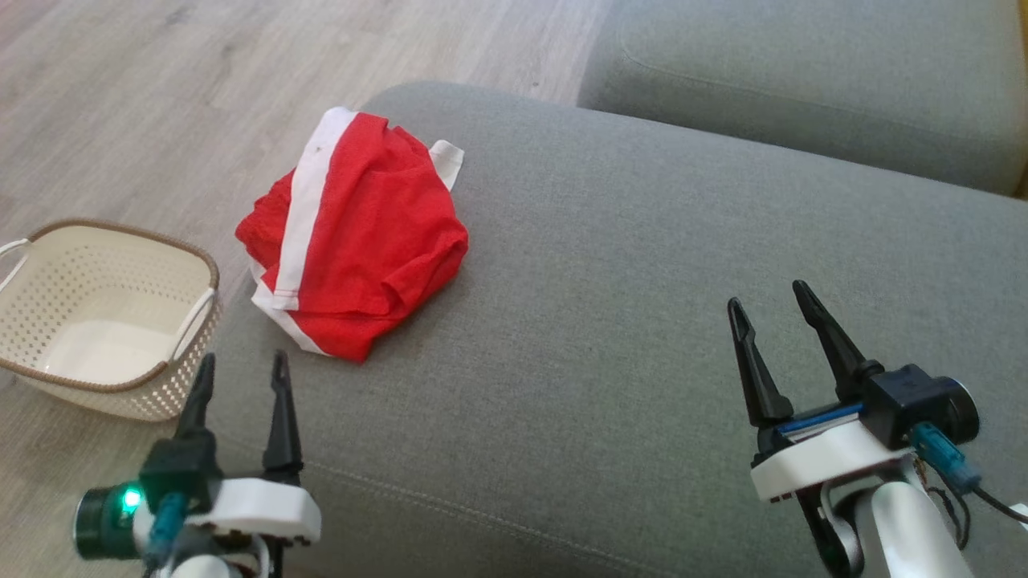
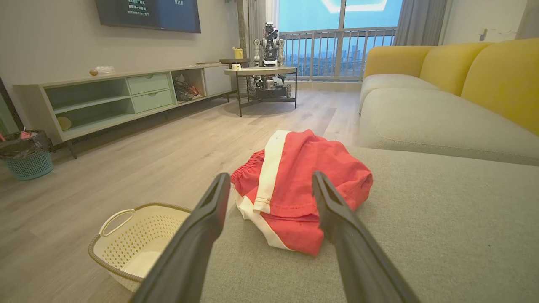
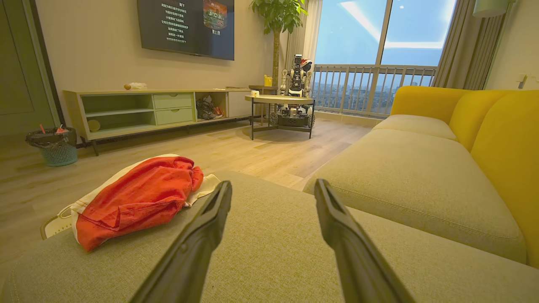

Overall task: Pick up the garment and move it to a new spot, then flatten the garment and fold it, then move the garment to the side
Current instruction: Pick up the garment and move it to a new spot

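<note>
A crumpled red garment with white stripes (image 1: pixel 353 241) lies at the left edge of the grey sofa cushion (image 1: pixel 642 321). In the left wrist view the garment (image 2: pixel 303 189) sits just beyond my left gripper (image 2: pixel 271 181), whose fingers stand open with nothing between them. In the head view the left gripper (image 1: pixel 243 365) hovers at the lower left, short of the garment. My right gripper (image 1: pixel 769 299) is open over bare cushion at the lower right, far from the garment (image 3: pixel 139 198), which the right wrist view shows off to its left.
A cream perforated basket (image 1: pixel 104 313) stands on the wooden floor left of the cushion. A second sofa cushion (image 1: pixel 803 88) lies behind, with yellow backrests (image 3: pixel 497 126). Farther off are a TV cabinet (image 3: pixel 147 109), a round table (image 3: pixel 280 101) and a bin (image 3: pixel 52 145).
</note>
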You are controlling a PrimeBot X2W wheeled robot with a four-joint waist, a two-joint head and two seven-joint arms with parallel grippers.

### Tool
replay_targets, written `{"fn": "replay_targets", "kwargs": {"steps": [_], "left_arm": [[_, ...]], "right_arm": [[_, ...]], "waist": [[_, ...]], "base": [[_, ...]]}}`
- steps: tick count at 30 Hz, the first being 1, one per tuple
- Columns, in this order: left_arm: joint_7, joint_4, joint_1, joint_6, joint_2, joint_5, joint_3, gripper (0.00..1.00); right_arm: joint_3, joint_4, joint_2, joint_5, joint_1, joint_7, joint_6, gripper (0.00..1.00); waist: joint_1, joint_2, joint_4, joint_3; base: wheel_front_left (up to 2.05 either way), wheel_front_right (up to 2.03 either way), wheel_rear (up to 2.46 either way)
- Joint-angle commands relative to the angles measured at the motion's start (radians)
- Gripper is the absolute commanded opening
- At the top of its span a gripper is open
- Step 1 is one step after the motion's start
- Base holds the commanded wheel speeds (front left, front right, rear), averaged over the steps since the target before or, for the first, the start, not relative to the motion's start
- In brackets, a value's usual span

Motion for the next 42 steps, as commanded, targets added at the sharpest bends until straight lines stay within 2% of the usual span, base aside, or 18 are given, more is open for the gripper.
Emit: {"fn": "replay_targets", "kwargs": {"steps": [1,5,10,15,20,25,27,32,34,37,38,39,40,41,42], "left_arm": [[-0.012,-0.034,-0.048,-0.005,-0.005,-0.012,0.049,1.00],[-0.012,-0.028,-0.065,-0.024,-0.005,-0.030,0.072,1.00],[-0.012,-0.002,-0.139,-0.083,0.017,-0.050,0.105,1.00],[-0.012,0.085,-0.270,-0.179,0.076,-0.067,0.105,1.00],[0.042,0.200,-0.437,-0.230,0.145,-0.133,0.114,1.00],[0.152,0.327,-0.611,-0.248,0.227,-0.196,0.098,1.00],[0.219,0.424,-0.705,-0.252,0.266,-0.232,0.079,1.00],[0.328,0.574,-0.828,-0.253,0.312,-0.280,0.021,1.00],[0.343,0.620,-0.860,-0.253,0.337,-0.264,-0.020,1.00],[0.346,0.692,-0.894,-0.253,0.344,-0.273,-0.045,1.00],[0.351,0.717,-0.902,-0.253,0.346,-0.277,-0.052,0.74],[0.355,0.741,-0.908,-0.253,0.347,-0.279,-0.059,0.42],[0.356,0.763,-0.914,-0.253,0.348,-0.283,-0.063,0.17],[0.355,0.783,-0.919,-0.253,0.347,-0.286,-0.068,0.00],[0.354,0.797,-0.922,-0.253,0.345,-0.288,-0.081,0.00]], "right_arm": [[0.022,-0.036,-0.011,0.002,-0.020,-0.009,0.000,1.00],[0.018,-0.041,-0.011,-0.009,-0.028,-0.009,0.000,1.00],[0.011,-0.060,-0.011,-0.046,-0.058,-0.009,0.000,1.00],[-0.005,-0.097,-0.011,-0.097,-0.105,-0.009,0.000,1.00],[-0.020,-0.142,-0.011,-0.121,-0.164,-0.009,0.000,1.00],[-0.018,-0.177,-0.011,-0.142,-0.197,-0.008,0.000,1.00],[-0.007,-0.189,-0.011,-0.157,-0.212,-0.005,0.000,1.00],[-0.002,-0.203,-0.011,-0.161,-0.230,-0.002,0.000,1.00],[0.003,-0.205,-0.011,-0.161,-0.233,-0.002,0.000,1.00],[0.012,-0.207,-0.011,-0.163,-0.233,-0.003,0.000,1.00],[0.015,-0.208,-0.011,-0.164,-0.233,-0.004,0.000,1.00],[0.017,-0.207,-0.011,-0.164,-0.233,-0.004,0.000,1.00],[0.018,-0.207,-0.011,-0.164,-0.233,-0.004,0.000,1.00],[0.017,-0.206,-0.011,-0.165,-0.233,-0.005,0.000,1.00],[0.017,-0.205,-0.011,-0.165,-0.232,-0.005,0.000,1.00]], "waist": [[0.0001,0.0000,-0.008,0.010],[0.0001,0.0000,-0.021,0.035],[0.0001,0.0000,-0.055,0.107],[0.0001,0.0000,-0.091,0.201],[0.0001,0.0000,-0.141,0.295],[0.0001,0.0000,-0.178,0.368],[0.0001,0.0000,-0.199,0.401],[0.0001,0.0000,-0.227,0.441],[0.0001,0.0000,-0.236,0.449],[0.0001,0.0000,-0.246,0.454],[0.0001,0.0000,-0.250,0.454],[0.0001,0.0000,-0.252,0.453],[0.0001,0.0000,-0.254,0.452],[0.0001,0.0000,-0.256,0.451],[0.0001,0.0000,-0.257,0.449]], "base": [[0.00,0.00,0.00],[0.00,0.00,0.00],[0.00,0.00,0.00],[0.00,0.00,0.00],[0.00,0.00,0.00],[0.00,0.00,0.00],[0.00,0.00,0.00],[0.00,0.00,0.00],[0.00,0.00,0.00],[0.00,0.00,0.00],[0.00,0.00,0.00],[0.00,0.00,0.00],[0.00,0.00,0.00],[0.00,0.00,0.00],[0.00,0.00,0.00]]}}
